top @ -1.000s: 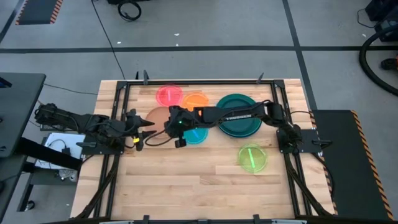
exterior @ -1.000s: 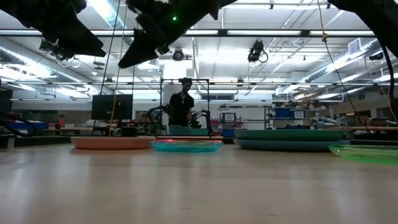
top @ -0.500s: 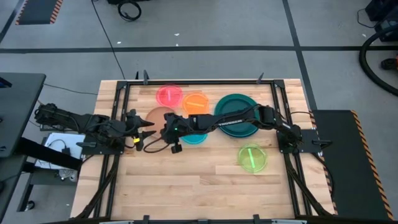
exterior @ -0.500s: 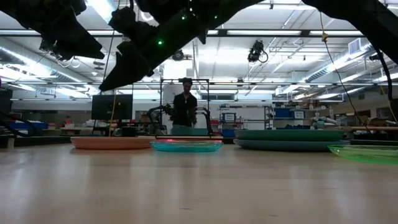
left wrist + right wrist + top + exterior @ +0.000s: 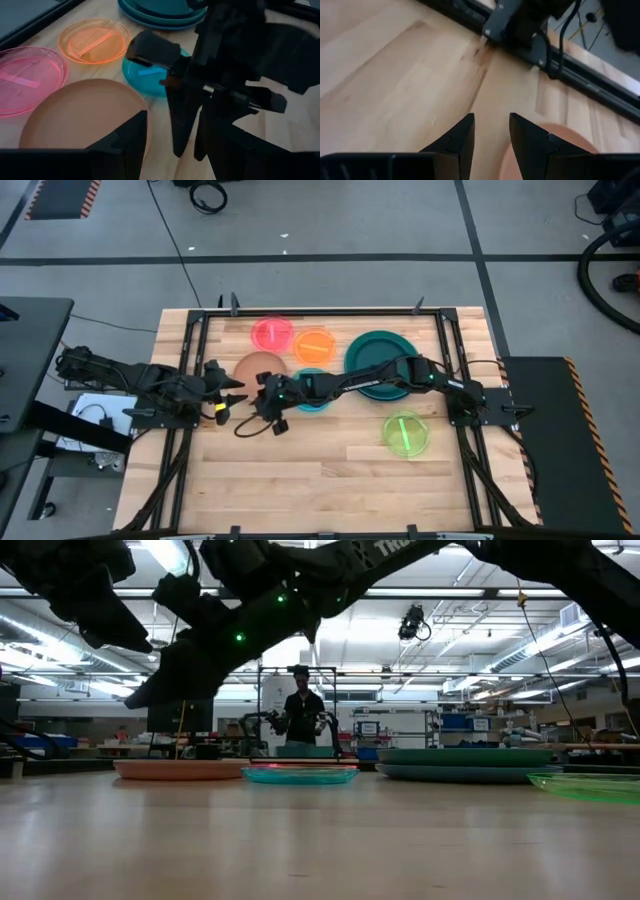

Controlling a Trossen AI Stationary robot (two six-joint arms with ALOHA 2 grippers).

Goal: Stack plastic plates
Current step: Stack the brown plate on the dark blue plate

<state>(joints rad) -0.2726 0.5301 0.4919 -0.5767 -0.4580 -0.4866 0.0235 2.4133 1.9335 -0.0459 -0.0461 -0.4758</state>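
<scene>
The plates lie flat on the wooden table. In the high view the tan plate [image 5: 256, 366] lies left of centre, the pink plate [image 5: 272, 333] and orange plate [image 5: 314, 342] behind it. The cyan plate [image 5: 314, 400] is partly under my right arm, a stack of large teal plates [image 5: 384, 358] lies to the right, and the lime green plate [image 5: 405, 432] lies near right. My right gripper [image 5: 256, 408] is open with a narrow gap, reaching across to the table's left, just near of the tan plate and above the wood. My left gripper [image 5: 238, 391] is open at the tan plate's left edge.
Black frame rails [image 5: 190, 360] run along the table's left, right and far sides. Bare wood [image 5: 320, 480] fills the near half. The two grippers are close together at the left. A person [image 5: 300, 720] stands in the room beyond the table.
My right gripper has moved toward the table's left and near edge and come down, from over the tan and cyan plates to a spot just near of the tan plate, with the arm stretching out farther. No plate has moved.
</scene>
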